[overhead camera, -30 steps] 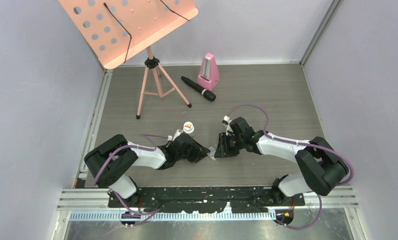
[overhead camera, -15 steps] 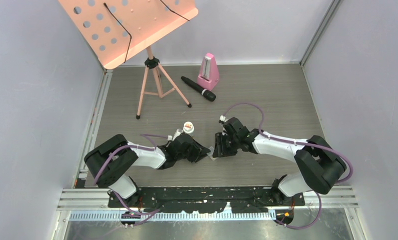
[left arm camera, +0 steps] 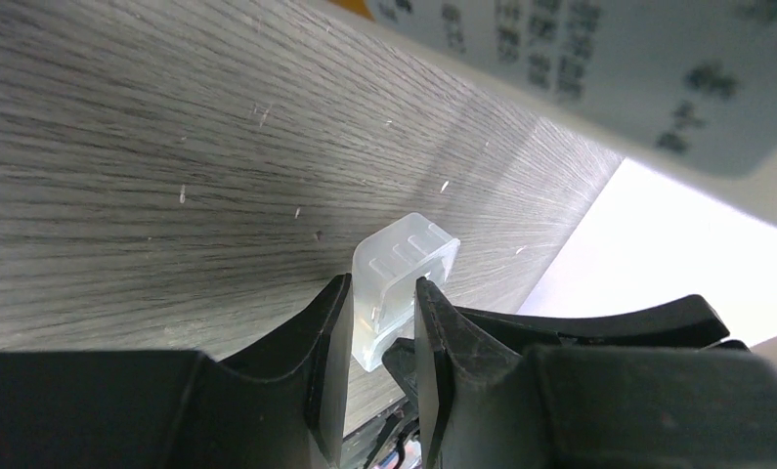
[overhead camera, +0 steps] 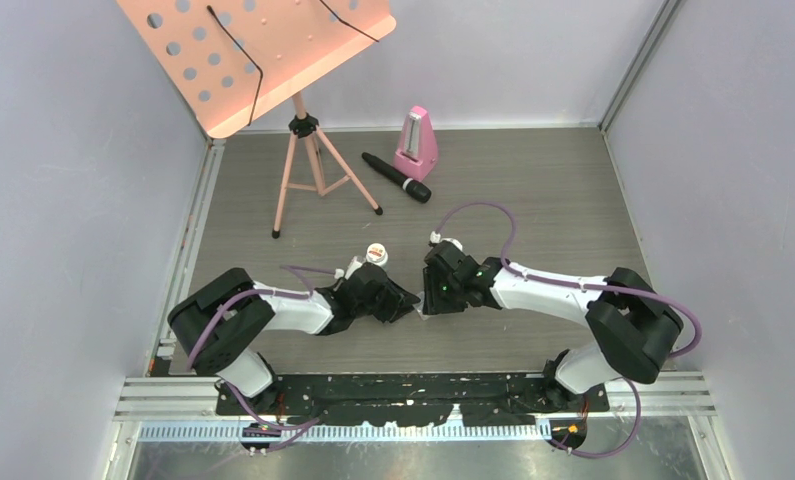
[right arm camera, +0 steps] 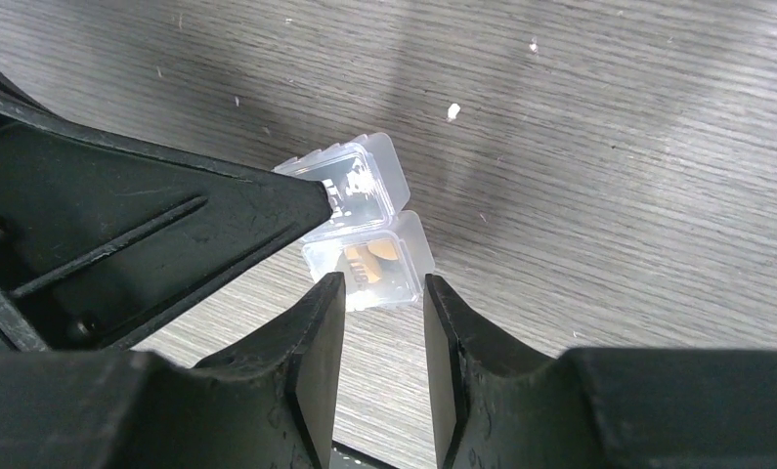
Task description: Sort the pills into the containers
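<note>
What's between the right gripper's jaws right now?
The near compartment of the pill box, orange pills inside, sits between the open jaws of the right gripper, as the right wrist view shows. Left wrist view: the left gripper clamps the box.

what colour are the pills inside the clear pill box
Orange-yellow. The pills show through one compartment of the pill box, best seen in the right wrist view.

The left arm (overhead camera: 291,312) and right arm (overhead camera: 545,290) are bolted to a black mounting plate (overhead camera: 413,386). Each has smooth white link shells between bulky black joint housings, the largest nearest that plate. A purple cable (overhead camera: 473,207) loops along each arm, farther from the plate. The fingers (left arm camera: 327,342) are matte black tapered wedges.
</note>
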You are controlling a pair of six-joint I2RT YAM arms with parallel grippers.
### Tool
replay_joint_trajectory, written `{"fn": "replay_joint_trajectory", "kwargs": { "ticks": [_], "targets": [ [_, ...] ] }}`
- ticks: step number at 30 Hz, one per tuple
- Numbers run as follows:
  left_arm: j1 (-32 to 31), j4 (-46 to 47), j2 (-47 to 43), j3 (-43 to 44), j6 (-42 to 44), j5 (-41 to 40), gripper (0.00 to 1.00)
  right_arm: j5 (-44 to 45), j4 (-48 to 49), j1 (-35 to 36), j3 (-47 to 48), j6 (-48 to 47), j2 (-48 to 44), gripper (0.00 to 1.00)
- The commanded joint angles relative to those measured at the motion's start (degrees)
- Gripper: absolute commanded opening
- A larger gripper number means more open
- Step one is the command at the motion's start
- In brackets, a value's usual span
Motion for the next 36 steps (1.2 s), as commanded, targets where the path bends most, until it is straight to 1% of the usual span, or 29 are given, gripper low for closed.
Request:
{"fn": "replay_joint_trajectory", "kwargs": {
  "ticks": [1,4,8,10,11,13,16,19,21,26,30,32,35,36],
  "targets": [
    [-0.7,-11.5,2.9,0.1,1.2,1.2,0.20,13.5,-4.9,2.0,-3.3,2.2,7.3,0.35],
    [-0.7,-11.4,2.7,0.1,1.2,1.2,0.19,15.2,-4.7,2.1,-4.2,4.7,7.8,0.35],
    [-0.7,-11.8,1.5,0.8,2.5,1.2,0.19,16.7,-5.3,2.1,-3.1,5.5,4.8,0.38],
    [-0.7,-12.3,0.5,1.6,3.9,0.8,0.20,16.5,-5.9,2.1,-1.6,5.0,2.3,0.42],
    [-0.6,-12.7,-0.1,2.1,4.5,0.7,0.21,16.2,-6.4,1.9,-0.5,4.4,0.4,0.47],
    [-0.4,-13.4,-1.7,3.0,6.3,0.5,0.25,15.7,-7.3,1.7,1.3,3.9,-2.1,0.51],
    [0.5,-16.6,-4.3,5.4,10.1,0.2,0.34,14.7,-9.2,0.7,4.0,3.0,-5.1,0.55],
    [0.9,-21.4,-7.4,8.0,14.4,-0.5,0.51,14.4,-12.0,0.2,6.7,1.7,-8.2,0.63],
    [0.9,-24.9,-9.9,9.0,16.7,-1.6,0.57,14.2,-12.9,-0.1,7.4,1.0,-10.1,0.65],
    [0.9,-28.2,-16.9,6.1,19.1,-5.1,0.70,14.0,-15.2,-1.8,7.5,0.6,-14.9,0.66],
    [0.9,-31.8,-25.2,1.9,19.6,-6.8,0.86,17.9,-17.5,-2.9,6.9,0.4,-20.4,0.67],
    [0.9,-36.8,-30.9,1.3,21.0,-8.2,0.93,21.6,-18.9,-3.4,6.4,0.4,-24.1,0.69],
    [0.9,-49.2,-41.3,3.5,24.1,-13.3,0.98,28.7,-21.7,-4.5,6.4,0.6,-29.7,0.73],
    [0.9,-53.5,-44.6,4.6,25.4,-15.7,0.99,30.2,-23.0,-4.6,6.5,0.3,-32.9,0.75]
  ]
}}
